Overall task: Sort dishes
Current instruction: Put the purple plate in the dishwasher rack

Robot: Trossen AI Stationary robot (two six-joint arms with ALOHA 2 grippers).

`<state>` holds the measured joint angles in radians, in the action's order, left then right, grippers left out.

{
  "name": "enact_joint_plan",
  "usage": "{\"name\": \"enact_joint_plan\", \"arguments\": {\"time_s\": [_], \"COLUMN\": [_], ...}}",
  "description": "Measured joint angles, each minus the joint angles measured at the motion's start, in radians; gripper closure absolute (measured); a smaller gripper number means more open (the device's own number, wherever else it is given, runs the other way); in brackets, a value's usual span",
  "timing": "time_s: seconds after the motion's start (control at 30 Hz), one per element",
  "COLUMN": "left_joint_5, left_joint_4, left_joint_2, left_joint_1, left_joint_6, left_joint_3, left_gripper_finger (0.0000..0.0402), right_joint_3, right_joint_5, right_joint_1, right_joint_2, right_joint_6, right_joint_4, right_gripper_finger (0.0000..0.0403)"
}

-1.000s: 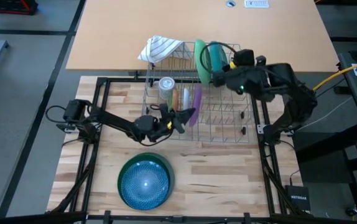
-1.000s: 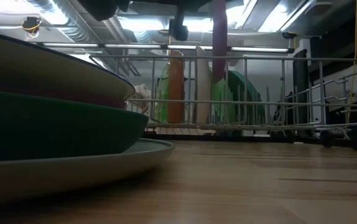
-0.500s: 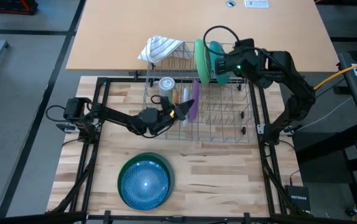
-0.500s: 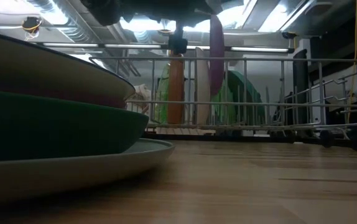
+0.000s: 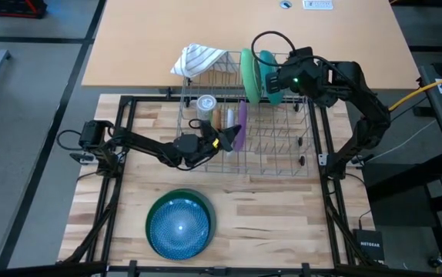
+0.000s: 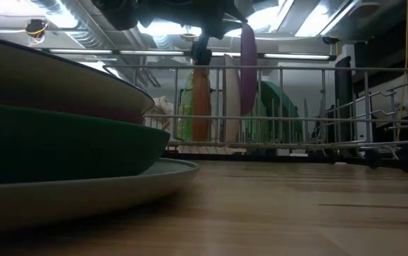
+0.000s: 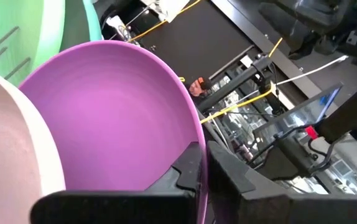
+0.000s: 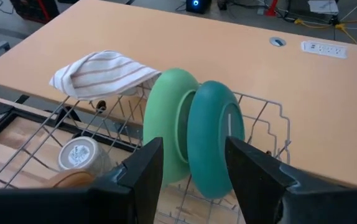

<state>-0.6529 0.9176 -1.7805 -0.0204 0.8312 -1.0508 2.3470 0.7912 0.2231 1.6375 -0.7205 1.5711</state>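
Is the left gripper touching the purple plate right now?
Touching: in the left wrist view a dark finger of the left gripper overlaps the purple plate's rim.

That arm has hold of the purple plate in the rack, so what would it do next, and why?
Probably let it go into the rack. The left gripper is shut on the purple plate's rim, which is held on edge above the floor of the dish rack, beside a tan plate.
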Motion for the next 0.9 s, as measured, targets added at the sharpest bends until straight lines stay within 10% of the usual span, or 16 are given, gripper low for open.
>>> {"name": "enact_joint_plan", "arguments": {"time_s": [0.9], "left_joint_5": [0.037], "left_joint_4": [-0.004], "left_joint_2": [-0.002], "left_joint_1": [0.001], "left_joint_6": [-0.065], "left_joint_3": [0.002], "left_gripper_finger": [0.0384], "right_joint_3": [0.000], "right_joint_5": [-0.053], "right_joint_1": [0.000], "right_joint_2": [0.000], "right_joint_6": [0.011], "right_joint_4": [0.000], "right_gripper_finger": [0.0224]}}
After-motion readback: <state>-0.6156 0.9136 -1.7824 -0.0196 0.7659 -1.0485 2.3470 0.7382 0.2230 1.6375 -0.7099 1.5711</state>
